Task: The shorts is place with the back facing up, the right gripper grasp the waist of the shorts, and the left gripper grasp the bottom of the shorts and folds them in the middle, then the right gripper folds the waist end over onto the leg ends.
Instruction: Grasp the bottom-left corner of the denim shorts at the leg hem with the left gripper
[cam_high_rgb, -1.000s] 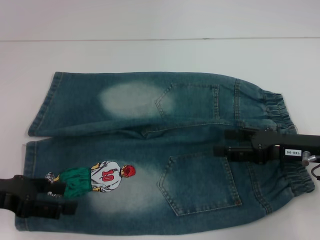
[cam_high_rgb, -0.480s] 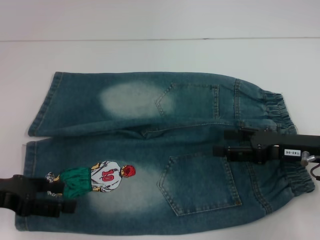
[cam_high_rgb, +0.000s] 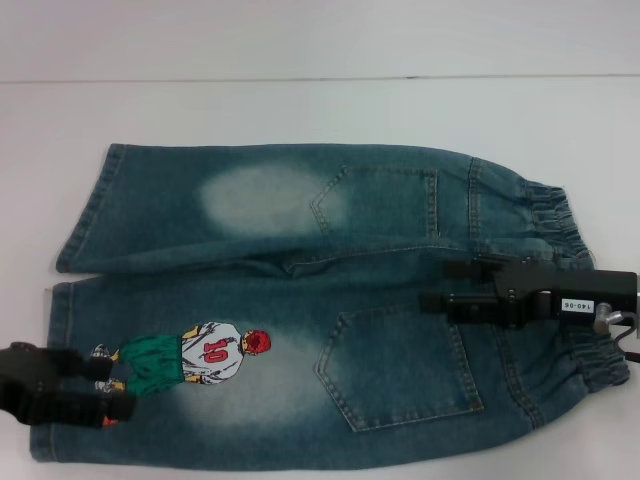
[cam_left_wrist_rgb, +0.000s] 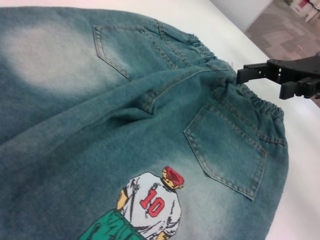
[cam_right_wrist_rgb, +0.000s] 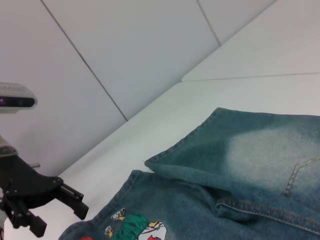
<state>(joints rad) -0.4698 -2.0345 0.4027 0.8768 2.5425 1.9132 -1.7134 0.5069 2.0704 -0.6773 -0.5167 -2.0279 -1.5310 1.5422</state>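
Note:
The shorts (cam_high_rgb: 300, 250) lie flat, back up, with both back pockets showing. Their ruffled waist (cam_high_rgb: 555, 215) is at the right and the leg hems (cam_high_rgb: 62, 305) at the left. The footballer print (cam_high_rgb: 205, 355) is on the near leg. My left gripper (cam_high_rgb: 105, 385) is open over the near leg's hem end, its fingertips by the print's feet. It also shows open in the right wrist view (cam_right_wrist_rgb: 60, 212). My right gripper (cam_high_rgb: 445, 285), open, hovers over the middle of the waist end beside the near pocket. The left wrist view shows the right gripper (cam_left_wrist_rgb: 262, 82) above the elastic.
The white table (cam_high_rgb: 300, 110) stretches beyond the shorts to a back edge against a pale wall. A small grey camera unit (cam_right_wrist_rgb: 12, 97) sits at the far side in the right wrist view. Floor (cam_left_wrist_rgb: 295, 25) shows past the table's edge.
My left gripper has drawn back to the left toward the near leg's hem. My right gripper has shifted slightly left over the waist end.

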